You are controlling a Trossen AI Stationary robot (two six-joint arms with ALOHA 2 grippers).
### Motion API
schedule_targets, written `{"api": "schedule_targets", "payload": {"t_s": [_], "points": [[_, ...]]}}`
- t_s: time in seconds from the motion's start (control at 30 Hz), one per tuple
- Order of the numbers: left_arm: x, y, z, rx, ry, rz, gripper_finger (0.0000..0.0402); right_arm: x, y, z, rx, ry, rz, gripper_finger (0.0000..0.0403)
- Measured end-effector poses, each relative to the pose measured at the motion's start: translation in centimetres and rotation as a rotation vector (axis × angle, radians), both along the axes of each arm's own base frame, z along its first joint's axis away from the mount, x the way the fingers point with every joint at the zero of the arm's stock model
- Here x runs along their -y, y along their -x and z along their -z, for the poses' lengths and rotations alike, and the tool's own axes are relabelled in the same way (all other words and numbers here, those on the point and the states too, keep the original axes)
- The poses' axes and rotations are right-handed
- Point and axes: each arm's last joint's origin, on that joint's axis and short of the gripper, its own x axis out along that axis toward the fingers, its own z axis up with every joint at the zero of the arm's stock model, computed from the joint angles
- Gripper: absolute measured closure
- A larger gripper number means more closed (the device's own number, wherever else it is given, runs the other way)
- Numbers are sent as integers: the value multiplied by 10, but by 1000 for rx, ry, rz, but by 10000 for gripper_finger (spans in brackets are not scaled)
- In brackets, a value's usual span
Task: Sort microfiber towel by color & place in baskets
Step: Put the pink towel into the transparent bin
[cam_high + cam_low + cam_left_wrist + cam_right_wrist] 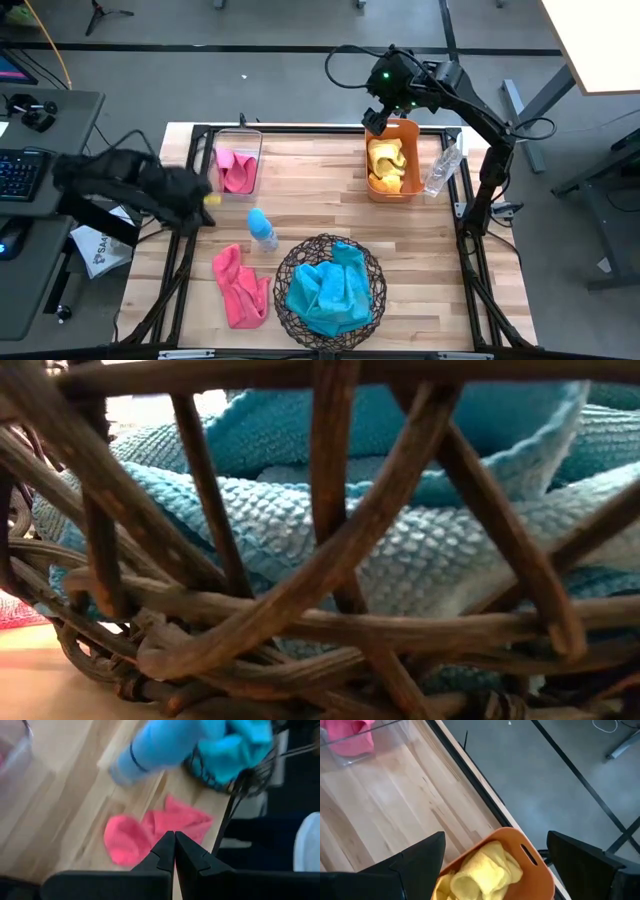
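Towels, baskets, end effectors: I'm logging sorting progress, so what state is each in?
Pink towel: loose on the table.
Wire basket: holds teal towels.
Orange bin: holds yellow towels.
Clear tub: holds a pink towel.
Left end effector: shut, empty.
Right end effector: open, empty, above the orange bin.

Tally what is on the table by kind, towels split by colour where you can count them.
Pink towels: 2, one loose on the table, one in the clear tub
Yellow towels: heap in the orange bin, number unclear
Teal towels: heap in the wire basket, number unclear
Containers: 3
Bottles: 2, light-blue and clear
Total countable: 7
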Motion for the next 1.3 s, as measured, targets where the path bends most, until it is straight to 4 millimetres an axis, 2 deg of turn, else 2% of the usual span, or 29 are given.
{"api": "schedule_targets", "payload": {"t_s": [0.17,0.3,0.43,0.57,0.77,0.93,1.13,1.3], "points": [[42,-24,17,-62,-52,130,401,0,0,0,-16,7,-17,57],[87,-40,45,-123,-130,233,401,-1,2,1,-33,-1,-18,57],[127,-40,68,-212,-164,282,401,-1,3,2,-48,-7,-21,57],[155,-36,81,-155,-225,252,401,-1,2,2,-51,-2,-30,57],[164,-41,94,-109,-334,206,399,-1,2,2,-54,1,-36,57],[168,-51,104,-187,-322,314,378,-1,2,2,-52,1,-36,57],[175,-64,113,-205,-283,461,314,-1,2,2,-37,-1,-25,57],[177,-66,117,-201,-315,555,251,-1,1,2,-27,-14,-20,57]]}}
